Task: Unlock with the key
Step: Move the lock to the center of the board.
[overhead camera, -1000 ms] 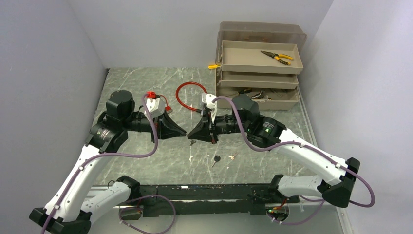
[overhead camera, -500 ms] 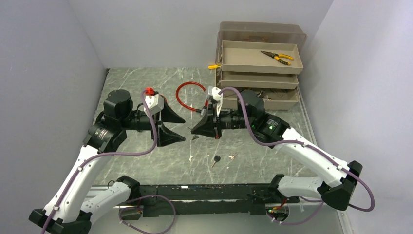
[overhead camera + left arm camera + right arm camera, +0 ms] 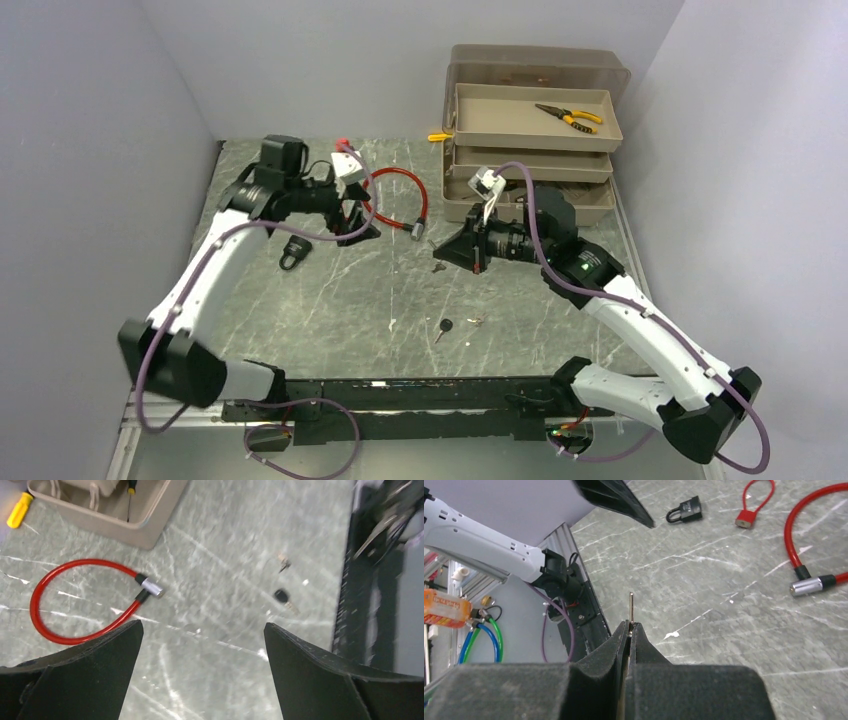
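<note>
Marbled tabletop (image 3: 330, 310) is occupied by the padlock (image 3: 293, 253), 9 o'clock of the right gripper (image 3: 629, 627). Its pinched key (image 3: 631, 607) should be aligned squarely before insertion; left gripper (image 3: 202, 625) is spread.

Key (image 3: 631, 605): we see only a thin tip past the closed right gripper (image 3: 629, 626); the rest is hidden between its pads.
Red cable lock (image 3: 805, 586): ahead and right of that gripper, its loop cut by the frame edge.
Small keys (image 3: 281, 596): ahead of the left gripper (image 3: 202, 626), too small for us to tell apart.
Black rail (image 3: 357, 605): to its right, blurred.
</note>
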### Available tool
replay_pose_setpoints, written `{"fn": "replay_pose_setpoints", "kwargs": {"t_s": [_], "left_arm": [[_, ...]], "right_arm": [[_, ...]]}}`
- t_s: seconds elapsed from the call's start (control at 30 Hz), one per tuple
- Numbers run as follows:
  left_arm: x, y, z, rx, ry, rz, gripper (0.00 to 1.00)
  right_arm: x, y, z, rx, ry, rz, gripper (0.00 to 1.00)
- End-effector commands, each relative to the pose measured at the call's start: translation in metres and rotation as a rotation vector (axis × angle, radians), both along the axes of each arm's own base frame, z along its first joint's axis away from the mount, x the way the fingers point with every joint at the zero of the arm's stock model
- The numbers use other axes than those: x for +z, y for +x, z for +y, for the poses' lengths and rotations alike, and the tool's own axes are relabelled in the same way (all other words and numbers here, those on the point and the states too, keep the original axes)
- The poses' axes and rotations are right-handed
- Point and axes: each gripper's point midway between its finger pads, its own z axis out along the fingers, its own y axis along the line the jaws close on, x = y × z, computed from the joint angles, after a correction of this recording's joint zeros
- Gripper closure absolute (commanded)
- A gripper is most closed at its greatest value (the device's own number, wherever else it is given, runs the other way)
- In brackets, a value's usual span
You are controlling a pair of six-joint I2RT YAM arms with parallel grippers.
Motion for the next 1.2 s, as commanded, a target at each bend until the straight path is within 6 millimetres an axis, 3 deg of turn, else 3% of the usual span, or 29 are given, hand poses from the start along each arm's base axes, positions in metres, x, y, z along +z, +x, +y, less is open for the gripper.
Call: {"fn": "replay_pose_setpoints", "kwargs": {"t_s": [0.0,0.17,0.2,0.33,0.57,0.73,0.8,0.97,1.1,1.17], "left_arm": [[-0.037,0.036,0.003,-0.201,0.220,-0.274,0.01],[-0.104,0.089,-0.007,-0.387,0.403,-0.397,0.01],[-0.107,0.101,-0.010,-0.402,0.415,-0.431,0.01],[-0.154,0.143,-0.022,-0.510,0.495,-0.476,0.01],[-0.215,0.185,-0.033,-0.642,0.613,-0.542,0.05],[-0.243,0.189,-0.036,-0.706,0.657,-0.521,0.16],[-0.252,0.185,-0.036,-0.736,0.681,-0.517,0.28],[-0.273,0.159,-0.042,-0.819,0.757,-0.455,0.76],[-0.277,0.138,-0.053,-0.808,0.746,-0.419,0.76],[-0.276,0.134,-0.057,-0.787,0.727,-0.414,0.82]], "right_arm": [[0.004,0.006,-0.012,-0.091,0.011,0.010,1.00],[0.009,0.008,-0.018,-0.133,0.034,-0.006,1.00],[0.011,0.008,-0.019,-0.137,0.042,-0.009,1.00],[0.019,0.008,-0.024,-0.163,0.057,-0.031,1.00],[0.029,0.014,-0.028,-0.181,0.072,-0.035,1.00],[0.038,0.015,-0.028,-0.170,0.083,-0.049,1.00],[0.040,0.016,-0.028,-0.165,0.084,-0.052,1.00],[0.043,0.015,-0.027,-0.148,0.087,-0.064,1.00],[0.046,0.017,-0.028,-0.142,0.074,-0.069,1.00],[0.050,0.017,-0.028,-0.138,0.074,-0.076,1.00]]}}
